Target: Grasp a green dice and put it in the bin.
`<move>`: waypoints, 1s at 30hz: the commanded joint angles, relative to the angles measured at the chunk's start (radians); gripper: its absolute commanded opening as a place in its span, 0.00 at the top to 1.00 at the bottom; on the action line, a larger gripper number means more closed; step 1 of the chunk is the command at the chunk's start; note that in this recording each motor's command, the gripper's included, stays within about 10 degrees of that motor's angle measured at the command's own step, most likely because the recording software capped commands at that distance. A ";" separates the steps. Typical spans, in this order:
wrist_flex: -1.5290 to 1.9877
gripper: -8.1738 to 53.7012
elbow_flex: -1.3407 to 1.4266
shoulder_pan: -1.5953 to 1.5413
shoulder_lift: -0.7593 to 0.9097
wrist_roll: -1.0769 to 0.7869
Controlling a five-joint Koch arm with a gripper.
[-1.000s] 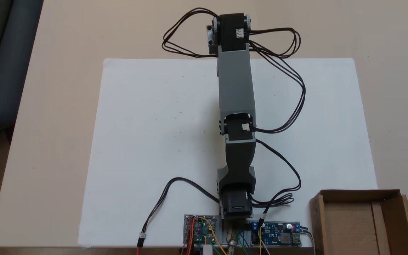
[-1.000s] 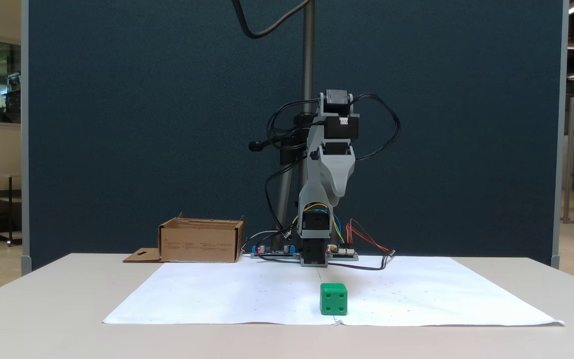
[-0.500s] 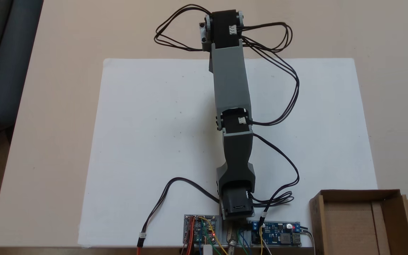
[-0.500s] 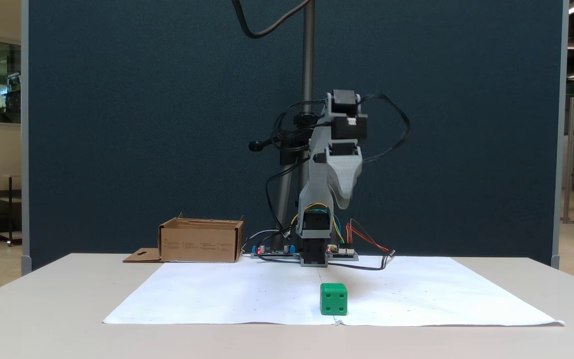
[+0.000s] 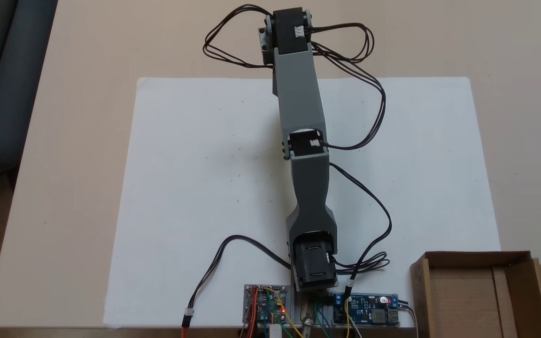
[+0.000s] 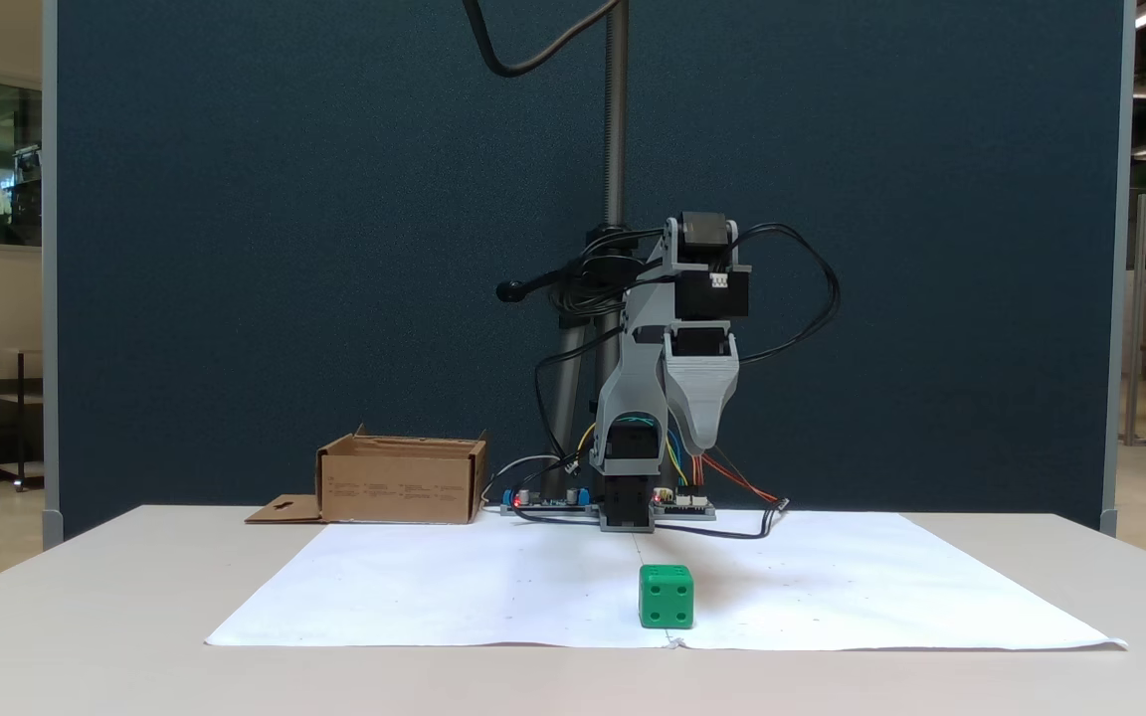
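The dice (image 6: 667,597) sits on the white paper (image 6: 493,587), near its front edge in the front fixed view, one face with four pips turned to that camera. Nothing touches it.

The arm (image 5: 298,108) reaches out from its base across the paper in the top-down fixed view, leaning slightly left toward the far edge. In the front fixed view the gripper (image 6: 700,438) hangs high above the table, pointing down, well above the dice and a little to its right. Only a single grey tapered tip shows; whether the jaws are parted or closed cannot be told. The gripper holds nothing visible.

The bin (image 5: 477,293) stands on the table beside the arm's base, at lower right in the top-down view and at left (image 6: 401,481) in the front view, one end flap folded out flat, inside bare cardboard. It is well apart from the dice.

Two circuit boards (image 5: 266,307) lie at the base, with lit red indicators. Black cables (image 5: 369,61) loop from the arm's upper joints.
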 commanded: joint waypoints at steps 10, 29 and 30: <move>0.175 0.19 -0.127 0.006 -0.048 0.061; 0.175 0.19 -0.166 0.049 -0.173 0.060; 0.175 0.19 -0.166 0.054 -0.176 0.060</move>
